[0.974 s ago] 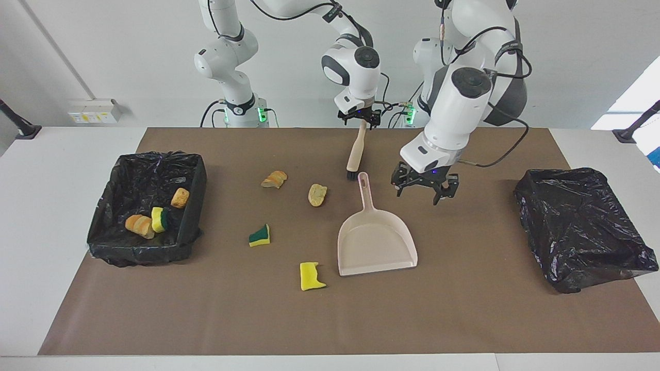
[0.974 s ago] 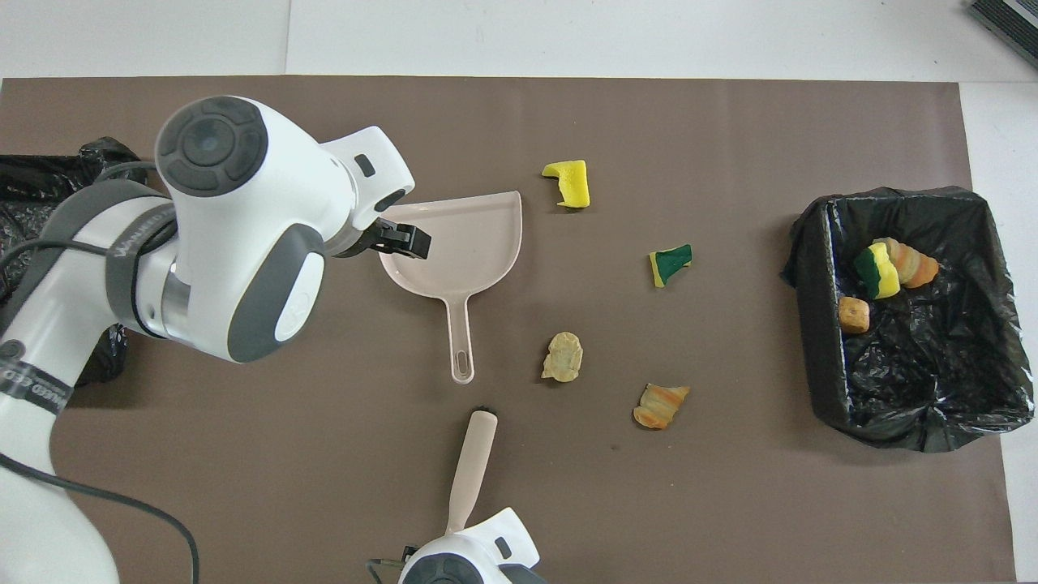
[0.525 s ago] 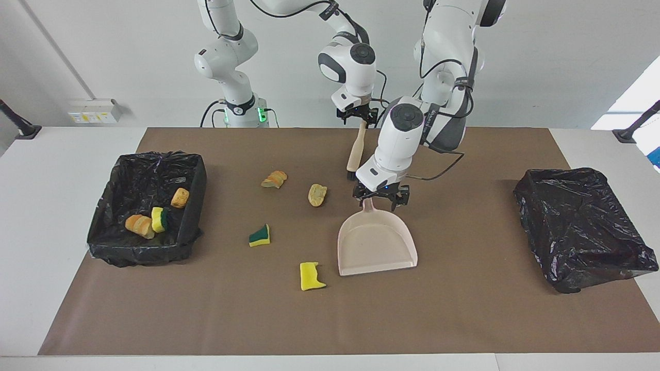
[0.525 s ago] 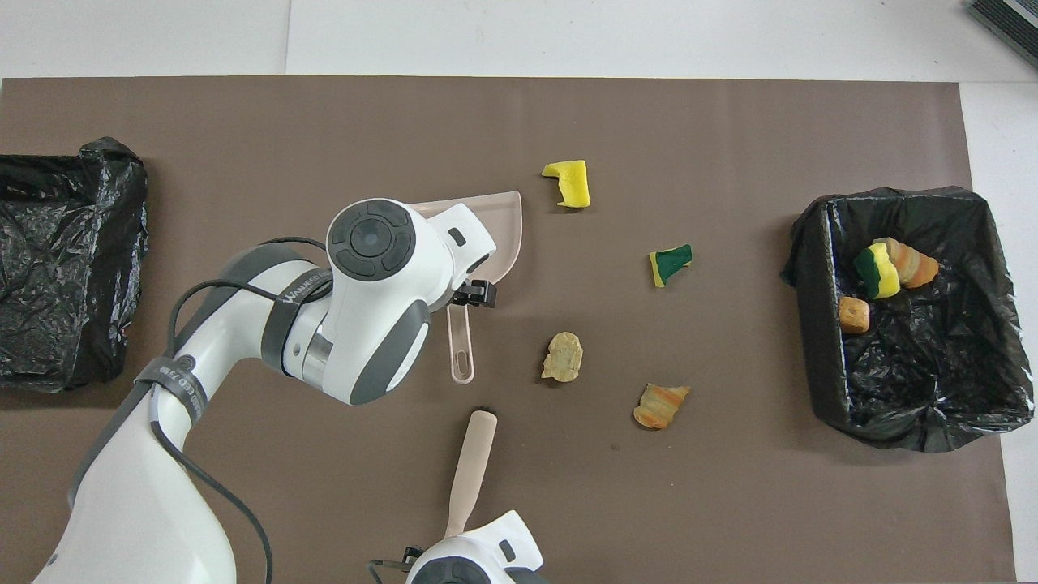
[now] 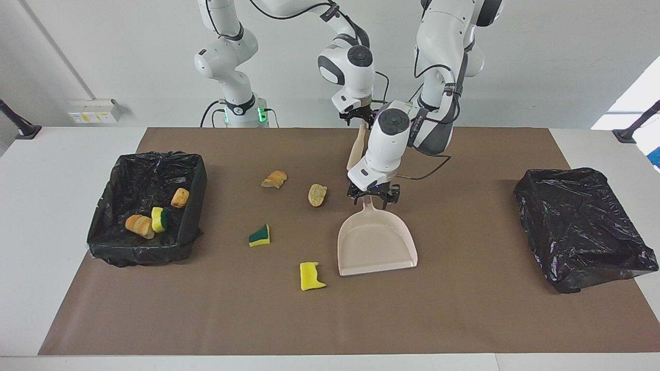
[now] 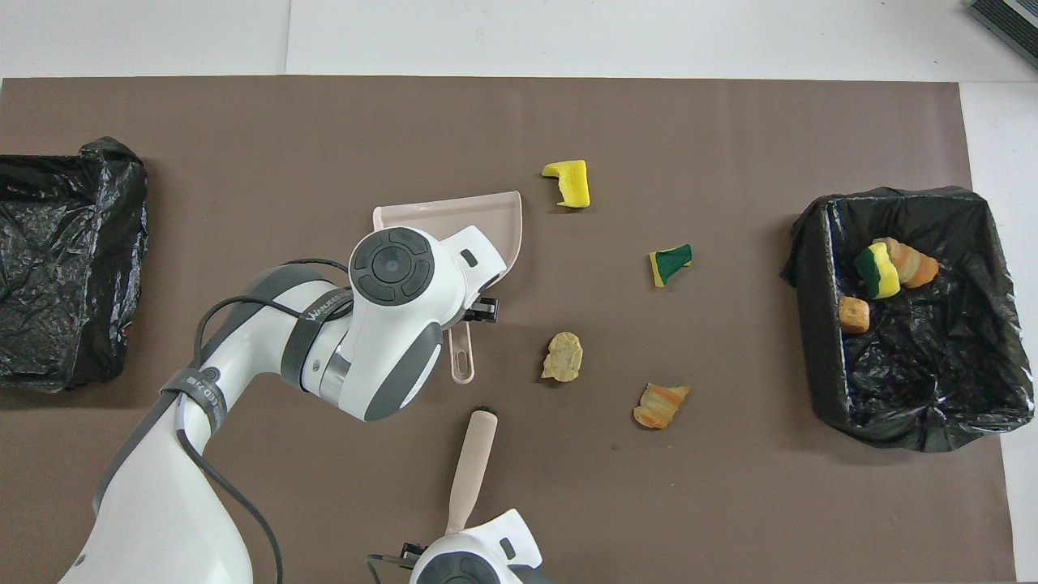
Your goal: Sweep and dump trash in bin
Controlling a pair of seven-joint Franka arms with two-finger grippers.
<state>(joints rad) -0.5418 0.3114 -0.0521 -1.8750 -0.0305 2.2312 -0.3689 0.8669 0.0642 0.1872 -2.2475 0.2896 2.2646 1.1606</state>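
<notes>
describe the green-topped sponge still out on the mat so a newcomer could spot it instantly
Start at the lined bin at the right arm's end of the brown mat, then look toward the pink dustpan. Between them lies the sponge wedge. Of the four loose scraps, only it has a dark green face on yellow foam; the rest are plain yellow or bread-coloured.

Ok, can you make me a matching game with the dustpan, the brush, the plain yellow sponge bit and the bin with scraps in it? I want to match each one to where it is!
Things:
1. dustpan
2. brush
3. plain yellow sponge bit
4. bin with scraps

Places:
A. at the right arm's end of the table
B. handle under the left gripper
C. handle at the right gripper
D. on the mat beside the dustpan's open mouth

Pairs: 1-B, 2-C, 3-D, 4-A
</notes>
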